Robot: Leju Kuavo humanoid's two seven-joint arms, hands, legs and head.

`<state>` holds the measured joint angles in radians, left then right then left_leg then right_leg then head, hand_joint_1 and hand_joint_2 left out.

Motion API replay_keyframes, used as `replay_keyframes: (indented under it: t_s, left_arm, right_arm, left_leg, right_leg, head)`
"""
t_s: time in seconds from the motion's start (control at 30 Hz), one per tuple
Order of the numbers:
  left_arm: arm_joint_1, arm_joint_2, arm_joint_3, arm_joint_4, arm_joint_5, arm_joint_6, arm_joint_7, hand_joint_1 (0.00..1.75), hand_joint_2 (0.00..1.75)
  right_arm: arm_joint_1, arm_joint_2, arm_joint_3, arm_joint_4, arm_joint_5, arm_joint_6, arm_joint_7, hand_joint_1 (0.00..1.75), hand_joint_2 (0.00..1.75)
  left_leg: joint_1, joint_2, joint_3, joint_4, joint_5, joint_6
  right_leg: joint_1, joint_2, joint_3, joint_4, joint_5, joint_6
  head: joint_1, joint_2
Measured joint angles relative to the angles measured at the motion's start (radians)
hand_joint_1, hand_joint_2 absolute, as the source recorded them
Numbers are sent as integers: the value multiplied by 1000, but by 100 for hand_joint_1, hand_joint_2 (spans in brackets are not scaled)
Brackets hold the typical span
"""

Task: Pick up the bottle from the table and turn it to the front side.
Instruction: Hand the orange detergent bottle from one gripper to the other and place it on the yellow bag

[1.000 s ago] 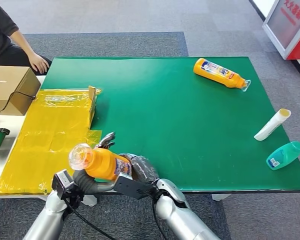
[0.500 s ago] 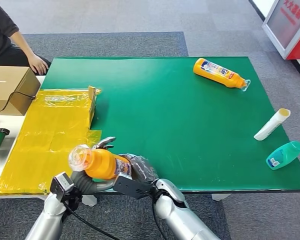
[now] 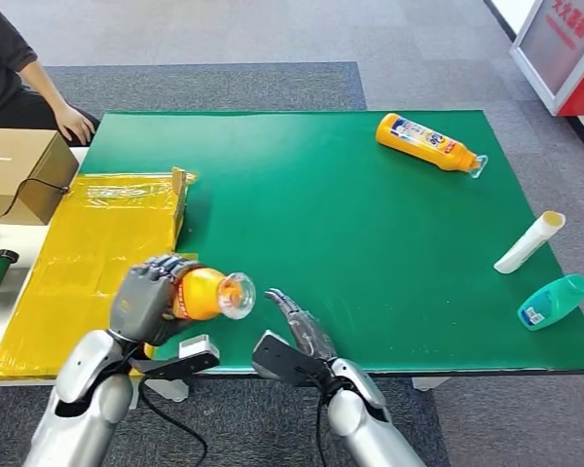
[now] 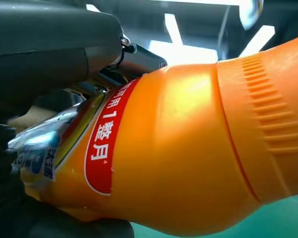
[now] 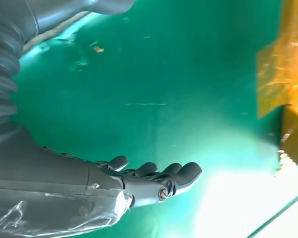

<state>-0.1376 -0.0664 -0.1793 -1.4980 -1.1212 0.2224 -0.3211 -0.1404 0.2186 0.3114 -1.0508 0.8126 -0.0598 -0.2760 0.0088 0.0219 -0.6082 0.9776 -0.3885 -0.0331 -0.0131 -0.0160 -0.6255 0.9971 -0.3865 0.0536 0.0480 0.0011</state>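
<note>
My left hand grips an orange bottle by its body above the table's near left edge; the bottle lies level, its clear cap pointing right. Up close in the left wrist view the bottle shows its red label and ribbed orange neck, with my dark fingers wrapped over it. My right hand hovers just right of the cap with fingers stretched out and nothing in it; the right wrist view shows the same hand flat over the green table.
A second orange bottle lies at the far right of the green table. A white tube and a teal bottle stand near the right edge. Yellow-taped cardboard covers the left. A person sits far left beside a brown box.
The bottle has passed from my right hand to my left and now points its cap right instead of left. My right hand has let go and drawn back, fingers straightened.
</note>
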Motion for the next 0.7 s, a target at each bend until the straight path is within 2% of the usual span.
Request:
replay_keyframes:
  t_s: [0.07, 0.13, 0.4, 0.5, 0.6, 0.7]
  left_arm:
    - [-6, 22, 9, -58, -149, 44, 80, 175, 175]
    - [-11, 44, 20, -100, -220, 55, 126, 175, 175]
    - [-14, 80, 35, -160, -253, 58, 148, 175, 175]
    - [-25, 107, 34, -159, -320, -3, 215, 175, 175]
    - [-71, 170, 32, -89, -349, -94, 294, 175, 175]
    - [-129, 225, 23, 73, -351, -89, 320, 175, 175]
  right_arm:
    - [19, -4, -13, -28, 15, 7, 8, 0, 175]
    - [35, -8, -26, -53, 21, 9, 10, 0, 175]
    - [57, -11, -51, -99, 24, 10, 11, 0, 175]
    - [65, -11, -61, -114, 21, 11, 9, 0, 175]
    - [79, -14, -73, -134, 32, 26, 2, 0, 175]
    - [86, -21, -73, -135, 53, 35, -7, 0, 175]
  left_leg:
    - [0, 0, 0, 0, 0, 0]
    - [0, 0, 0, 0, 0, 0]
    - [0, 0, 0, 0, 0, 0]
    - [0, 0, 0, 0, 0, 0]
    - [0, 0, 0, 0, 1, -1]
    - [1, 0, 0, 0, 2, -2]
  right_leg:
    - [0, 0, 0, 0, 0, 0]
    - [0, 0, 0, 0, 0, 0]
    - [0, 0, 0, 0, 0, 0]
    - [0, 0, 0, 0, 0, 0]
    - [0, 1, -1, 0, 1, -1]
    - [1, 1, -2, 0, 1, -2]
  head:
    - [0, 0]
    - [0, 0]
    - [0, 0]
    - [0, 0]
    - [0, 0]
    - [0, 0]
